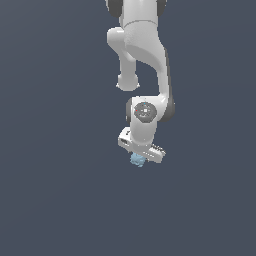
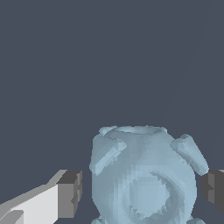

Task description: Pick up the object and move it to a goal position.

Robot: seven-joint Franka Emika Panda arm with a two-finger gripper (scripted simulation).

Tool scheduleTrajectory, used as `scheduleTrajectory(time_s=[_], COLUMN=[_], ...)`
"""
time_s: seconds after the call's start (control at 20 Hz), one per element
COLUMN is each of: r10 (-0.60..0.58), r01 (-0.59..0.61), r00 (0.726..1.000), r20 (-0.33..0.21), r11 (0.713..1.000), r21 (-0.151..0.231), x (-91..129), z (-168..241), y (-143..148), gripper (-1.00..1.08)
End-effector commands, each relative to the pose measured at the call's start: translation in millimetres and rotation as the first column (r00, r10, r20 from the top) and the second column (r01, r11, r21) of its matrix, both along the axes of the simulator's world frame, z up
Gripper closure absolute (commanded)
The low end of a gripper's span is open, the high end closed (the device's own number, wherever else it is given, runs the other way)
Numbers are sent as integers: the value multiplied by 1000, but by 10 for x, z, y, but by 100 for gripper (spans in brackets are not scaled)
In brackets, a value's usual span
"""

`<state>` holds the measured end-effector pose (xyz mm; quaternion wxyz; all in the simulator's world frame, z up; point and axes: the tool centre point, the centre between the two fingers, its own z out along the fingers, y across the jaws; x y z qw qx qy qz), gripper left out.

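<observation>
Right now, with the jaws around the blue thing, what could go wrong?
1. The object is lumpy, with knobby bumps; the fingers may land on a bump and slip or twist it.
2. In the wrist view a gap shows between finger and object: lifting before closing leaves it behind.
3. The exterior view mostly hides it under the gripper.

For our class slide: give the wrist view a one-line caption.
Pale-blue knobby object sits between the open hand's two fingers.

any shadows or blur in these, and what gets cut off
Exterior view: flat even light, no cast shadow under the claw, and the pale-blue object is tiny and coarse. Wrist view: sharp, faceted render; the object runs past the frame edge.
</observation>
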<state>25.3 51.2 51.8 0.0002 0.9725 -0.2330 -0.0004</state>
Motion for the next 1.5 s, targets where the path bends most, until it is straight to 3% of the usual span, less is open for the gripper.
scheduleTrajectory(time_s=[0.0,0.2,0.25,0.95,1.45], r10=[-1,-1,-1,-1,-2], r01=[1,1,1,1,2], r00=[1000,1000,1000,1000,1000], r20=[1,1,1,1,1], r11=[1000,1000,1000,1000,1000], r21=[0,0,0,0,0], x=[2,14,14,18,73], z=[-92,-124,-124,-65,539], y=[-1,1,1,25,270], gripper=[-92,-92,108,108,108])
